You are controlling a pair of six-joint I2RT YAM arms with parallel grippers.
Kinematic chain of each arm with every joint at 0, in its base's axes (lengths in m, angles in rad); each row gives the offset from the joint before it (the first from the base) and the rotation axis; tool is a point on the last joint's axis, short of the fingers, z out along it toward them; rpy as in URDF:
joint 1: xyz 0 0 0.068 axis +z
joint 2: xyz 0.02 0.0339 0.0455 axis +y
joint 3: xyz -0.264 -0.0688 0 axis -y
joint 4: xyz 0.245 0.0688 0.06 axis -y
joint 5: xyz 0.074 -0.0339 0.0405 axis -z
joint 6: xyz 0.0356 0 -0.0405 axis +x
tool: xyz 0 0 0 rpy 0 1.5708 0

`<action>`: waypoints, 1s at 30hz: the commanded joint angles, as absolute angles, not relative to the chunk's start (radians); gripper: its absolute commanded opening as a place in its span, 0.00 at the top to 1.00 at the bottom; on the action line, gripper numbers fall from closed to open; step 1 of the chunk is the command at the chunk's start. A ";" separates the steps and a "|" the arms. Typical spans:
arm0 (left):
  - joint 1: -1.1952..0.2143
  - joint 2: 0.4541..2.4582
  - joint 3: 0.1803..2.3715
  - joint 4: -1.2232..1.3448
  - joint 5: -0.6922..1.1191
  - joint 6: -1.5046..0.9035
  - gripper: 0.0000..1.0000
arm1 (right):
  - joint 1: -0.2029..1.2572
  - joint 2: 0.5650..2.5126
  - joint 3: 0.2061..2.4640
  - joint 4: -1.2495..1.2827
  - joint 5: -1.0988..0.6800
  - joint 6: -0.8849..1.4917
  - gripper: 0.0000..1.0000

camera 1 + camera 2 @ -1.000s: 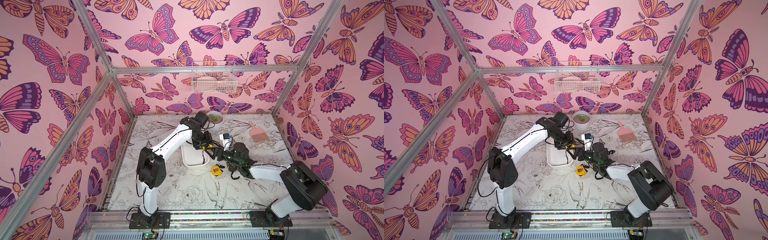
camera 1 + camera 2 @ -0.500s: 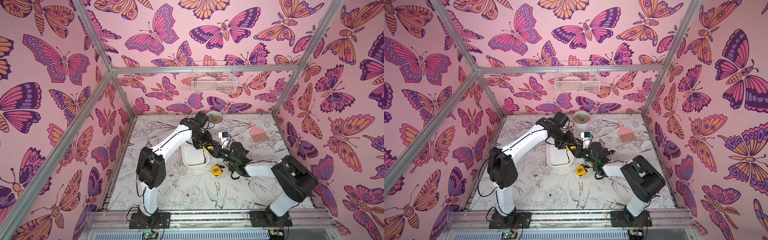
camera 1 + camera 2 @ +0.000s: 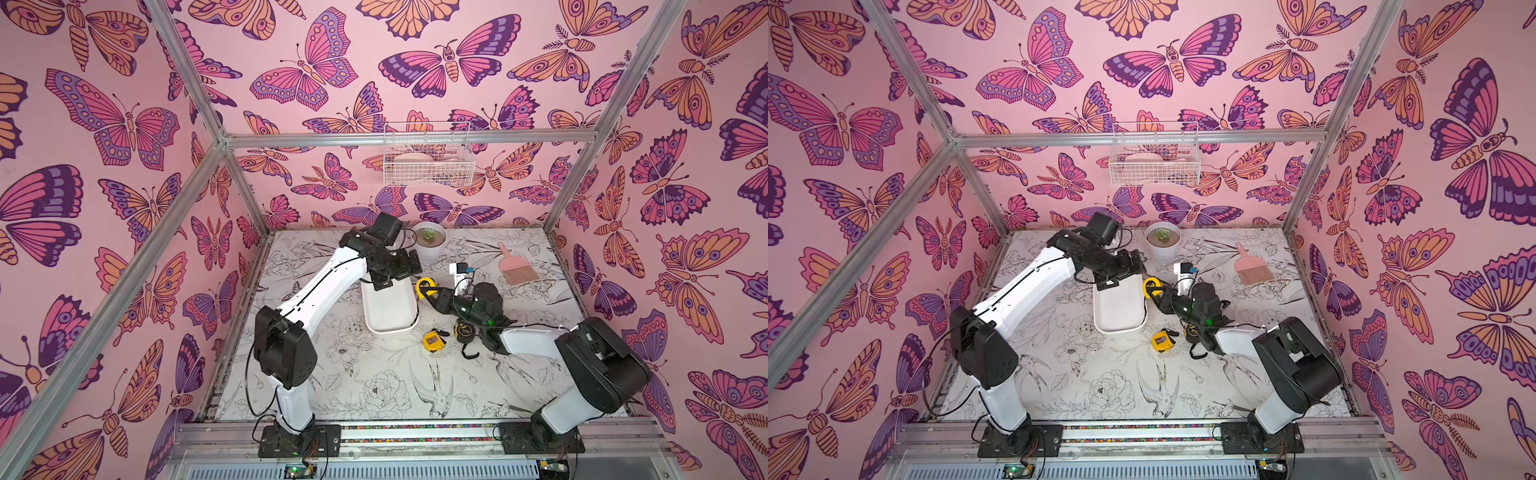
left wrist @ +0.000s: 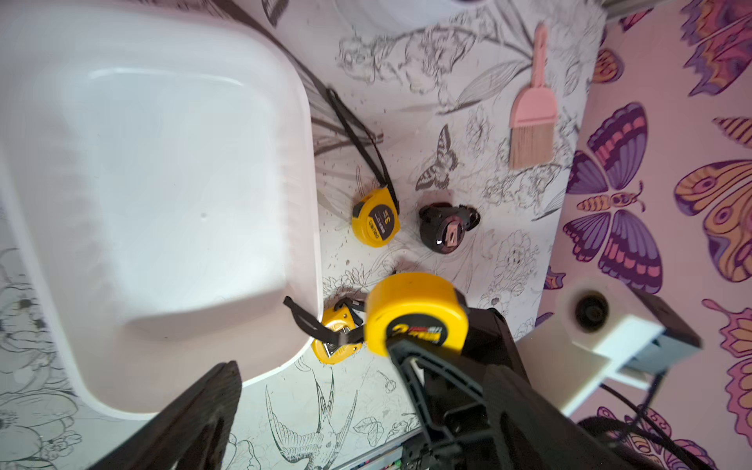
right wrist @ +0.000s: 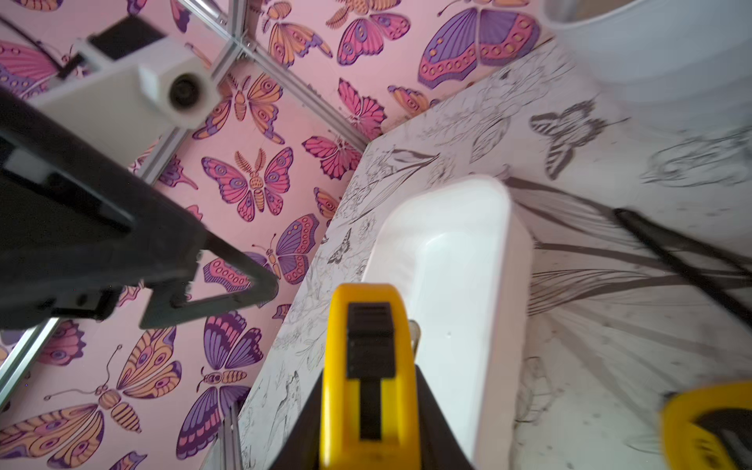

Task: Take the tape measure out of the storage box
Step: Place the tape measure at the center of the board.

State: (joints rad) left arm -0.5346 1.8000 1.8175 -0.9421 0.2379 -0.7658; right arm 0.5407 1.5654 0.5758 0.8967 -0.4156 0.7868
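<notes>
With the right gripper (image 5: 368, 411) clamped on the yellow tape measure (image 5: 368, 358), held aloft just outside the storage box (image 3: 390, 332), and the left gripper (image 3: 397, 272) spread wide and apart from it, I would carry it well clear of the rim and lower it onto bare table (image 3: 374, 386), away from the other measures (image 4: 374, 221).

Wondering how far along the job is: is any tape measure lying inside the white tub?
No, the left wrist view shows the storage box bare inside, with the yellow tape measure held outside it.
</notes>
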 commanded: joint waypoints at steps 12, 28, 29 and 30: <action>-0.502 1.773 1.713 -0.953 0.106 -0.586 0.00 | 0.065 1.171 0.447 0.456 -0.524 0.774 0.87; -0.498 1.831 1.696 -0.953 0.074 -0.557 0.01 | 0.048 0.788 0.143 0.103 -0.324 0.842 0.82; -0.497 1.835 1.697 -0.953 0.075 -0.555 0.00 | 0.049 0.784 0.133 0.102 -0.317 0.840 0.81; -0.497 1.841 1.698 -0.953 0.075 -0.554 0.00 | 0.048 0.790 0.129 0.103 -0.313 0.832 0.80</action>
